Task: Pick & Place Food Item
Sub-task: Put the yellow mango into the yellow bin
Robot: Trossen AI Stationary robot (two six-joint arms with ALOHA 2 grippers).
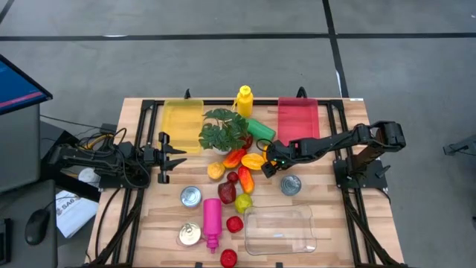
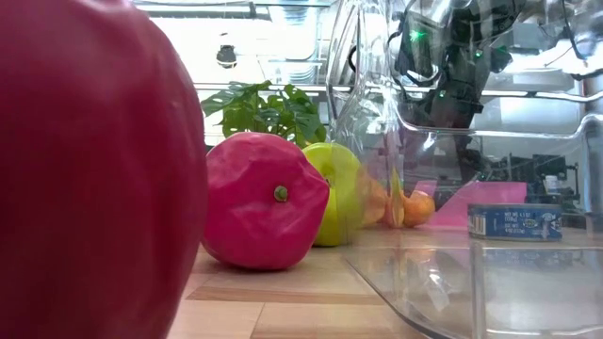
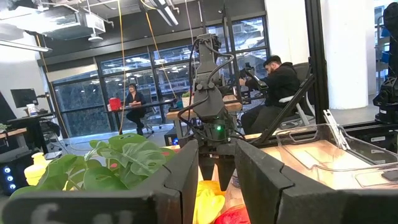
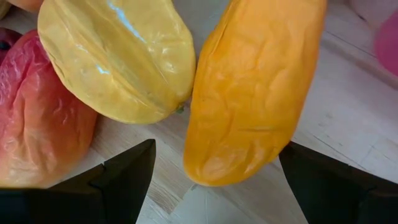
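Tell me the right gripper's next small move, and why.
Probably lower straight down and close. The right gripper is open, its fingers either side of the orange fruit, but the fruit does not look gripped yet. A yellow fruit lies close beside it, so keep centered.

Grey floor (image 1: 223, 67) with dark seam lines around wooden table (image 1: 141, 216). Room behind: tall dark-framed windows (image 3: 87, 102), exposed ceiling ducts (image 3: 68, 22), desks. Two seated people, one far (image 3: 134, 102), one nearer (image 3: 277, 84)
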